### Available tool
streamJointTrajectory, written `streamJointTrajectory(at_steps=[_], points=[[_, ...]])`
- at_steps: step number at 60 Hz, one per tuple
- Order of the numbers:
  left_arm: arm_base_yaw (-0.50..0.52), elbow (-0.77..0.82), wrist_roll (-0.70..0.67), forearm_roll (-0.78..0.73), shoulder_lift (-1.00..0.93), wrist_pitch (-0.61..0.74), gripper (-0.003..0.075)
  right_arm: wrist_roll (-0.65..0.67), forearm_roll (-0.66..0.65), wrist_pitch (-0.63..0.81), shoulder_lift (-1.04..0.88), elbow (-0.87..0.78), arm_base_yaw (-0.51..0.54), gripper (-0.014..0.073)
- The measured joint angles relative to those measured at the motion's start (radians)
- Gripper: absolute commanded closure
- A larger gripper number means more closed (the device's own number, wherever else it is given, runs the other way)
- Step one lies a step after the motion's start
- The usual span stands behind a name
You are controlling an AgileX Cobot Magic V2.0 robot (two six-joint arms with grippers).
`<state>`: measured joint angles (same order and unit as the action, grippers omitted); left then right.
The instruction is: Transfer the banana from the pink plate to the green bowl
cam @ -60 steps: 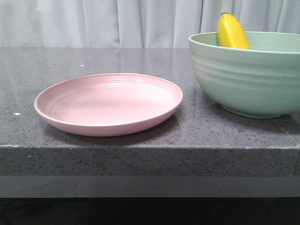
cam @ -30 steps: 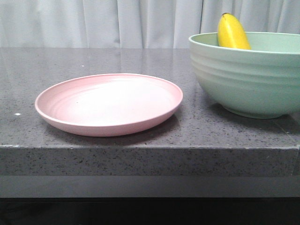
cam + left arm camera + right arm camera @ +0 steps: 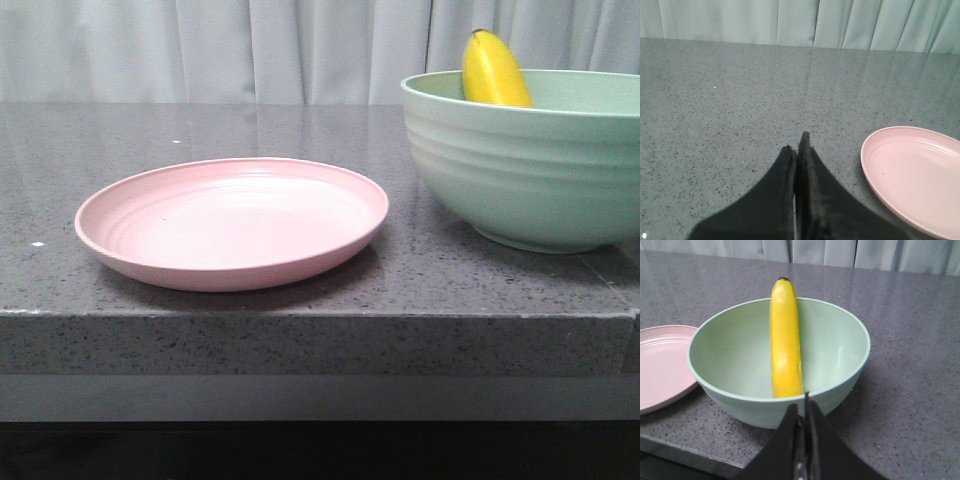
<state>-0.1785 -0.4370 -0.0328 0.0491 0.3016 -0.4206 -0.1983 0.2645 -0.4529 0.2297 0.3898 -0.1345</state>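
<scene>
The banana (image 3: 494, 70) leans inside the green bowl (image 3: 520, 170) at the right, its tip above the far rim. In the right wrist view the banana (image 3: 785, 340) lies across the bowl (image 3: 730, 355) from near rim to far rim. The pink plate (image 3: 230, 222) sits empty at the table's front middle; it also shows in the left wrist view (image 3: 915, 180) and the right wrist view (image 3: 662, 365). My left gripper (image 3: 797, 145) is shut and empty over bare table beside the plate. My right gripper (image 3: 802, 405) is shut and empty just outside the bowl's near rim.
The grey speckled stone table (image 3: 300, 330) has its front edge close below the plate and bowl. A pale curtain (image 3: 250, 50) hangs behind the table. No arm shows in the front view.
The shadow over the plate has cleared. The banana, bowl and plate stay in place.
</scene>
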Motion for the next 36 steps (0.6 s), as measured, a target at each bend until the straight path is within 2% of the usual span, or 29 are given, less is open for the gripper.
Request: streamJointTrajectory(at_steps=[12, 36], points=[[0.000, 0.099, 0.000, 0.000, -0.144, 0.031, 0.0741, 0.000, 0.000, 0.043, -0.115, -0.068, 0.000, 0.0652], [0.000, 0.108, -0.001, 0.000, -0.159, 0.062, 0.0741, 0.000, 0.000, 0.056, -0.119, -0.069, 0.000, 0.0652]])
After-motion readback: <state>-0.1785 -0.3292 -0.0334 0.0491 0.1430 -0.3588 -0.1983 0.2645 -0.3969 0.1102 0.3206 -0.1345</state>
